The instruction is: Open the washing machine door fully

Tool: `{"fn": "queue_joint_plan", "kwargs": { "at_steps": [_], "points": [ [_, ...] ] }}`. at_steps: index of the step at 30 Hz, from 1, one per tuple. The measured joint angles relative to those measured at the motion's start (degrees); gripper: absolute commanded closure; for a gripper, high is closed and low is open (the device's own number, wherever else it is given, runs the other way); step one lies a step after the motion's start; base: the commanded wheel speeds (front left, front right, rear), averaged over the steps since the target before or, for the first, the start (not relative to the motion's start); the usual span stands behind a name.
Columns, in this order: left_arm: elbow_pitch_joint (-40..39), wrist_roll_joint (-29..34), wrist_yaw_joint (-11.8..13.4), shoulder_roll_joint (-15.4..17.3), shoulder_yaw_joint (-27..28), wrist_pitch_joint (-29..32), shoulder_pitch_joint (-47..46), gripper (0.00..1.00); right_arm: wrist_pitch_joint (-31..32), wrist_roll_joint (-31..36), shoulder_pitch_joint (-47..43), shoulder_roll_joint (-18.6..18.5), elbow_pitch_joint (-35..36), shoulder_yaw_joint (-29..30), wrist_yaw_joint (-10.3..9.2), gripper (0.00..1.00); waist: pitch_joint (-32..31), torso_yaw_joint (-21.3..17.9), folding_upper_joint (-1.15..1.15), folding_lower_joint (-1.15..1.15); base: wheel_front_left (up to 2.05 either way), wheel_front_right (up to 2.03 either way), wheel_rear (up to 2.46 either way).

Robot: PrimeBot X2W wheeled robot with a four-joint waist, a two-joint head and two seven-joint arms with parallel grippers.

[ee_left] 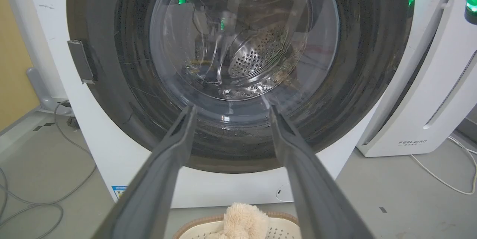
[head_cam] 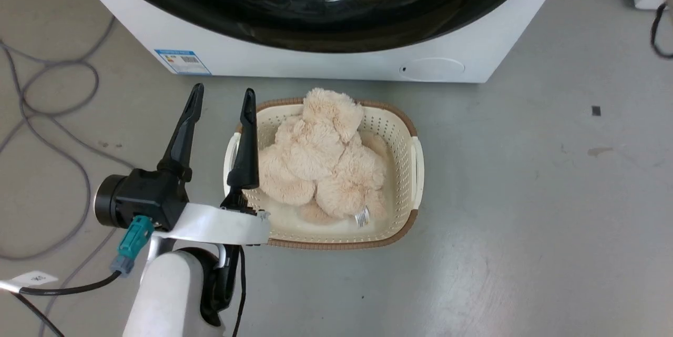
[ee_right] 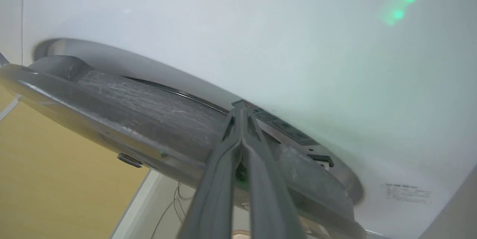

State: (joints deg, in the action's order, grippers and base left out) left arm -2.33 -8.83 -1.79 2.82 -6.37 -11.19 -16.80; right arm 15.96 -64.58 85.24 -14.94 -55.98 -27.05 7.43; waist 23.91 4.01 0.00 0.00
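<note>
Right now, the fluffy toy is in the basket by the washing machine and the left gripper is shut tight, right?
No. The left gripper is open, jaws spread apart, as the head view shows. The fluffy toy is in the basket by the washing machine.

Soft, even light leaves only faint shadows on the floor in the head view. Green glints and pale reflections streak the washing machine door glass in the left wrist view. The washing machine front is blurred and green-tinged in the right wrist view.
</note>
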Motion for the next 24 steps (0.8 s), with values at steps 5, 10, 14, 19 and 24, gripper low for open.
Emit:
{"fn": "queue_joint_plan", "kwargs": {
  "at_steps": [5, 10, 14, 19, 24],
  "points": [
    [-0.07, -0.52, 0.01, 0.0, -0.58, -0.55, -0.66, 0.0, 6.61, -2.93, 4.53, -0.71, -2.71, -2.49, 0.0, 1.0, 1.26, 0.14, 0.0, 0.0, 0.0, 0.0, 0.0],
    [-0.08, -0.99, 0.01, -0.01, -1.07, -1.07, -1.37, 0.0, 14.18, -6.42, 8.07, -1.65, -4.22, -4.81, -0.01, 1.0, 2.25, 0.31, 0.0, 0.0, 0.0, 0.0, 0.0],
    [-0.07, -1.47, 0.01, 0.0, -1.6, -1.66, -2.09, 0.0, 19.42, -9.82, 9.92, -2.22, -5.3, -6.22, -0.01, 1.0, 2.87, 0.45, 0.0, 0.0, 0.0, 0.0, 0.0],
    [0.01, -1.97, 0.02, 0.0, -2.18, -2.25, -2.3, 0.0, 24.81, -14.17, 11.67, -2.76, -6.45, -7.6, 0.0, 1.0, 3.46, 0.6, 0.0, 0.0, 0.0, 0.0, 0.0],
    [0.52, -2.45, 0.02, -0.01, -2.75, -2.92, -2.57, 0.0, 29.44, -18.48, 12.84, -4.1, -7.33, -8.95, 0.0, 1.0, 3.29, 0.76, 0.0, 0.0, 0.0, 0.0, 0.0]
  ]
}}
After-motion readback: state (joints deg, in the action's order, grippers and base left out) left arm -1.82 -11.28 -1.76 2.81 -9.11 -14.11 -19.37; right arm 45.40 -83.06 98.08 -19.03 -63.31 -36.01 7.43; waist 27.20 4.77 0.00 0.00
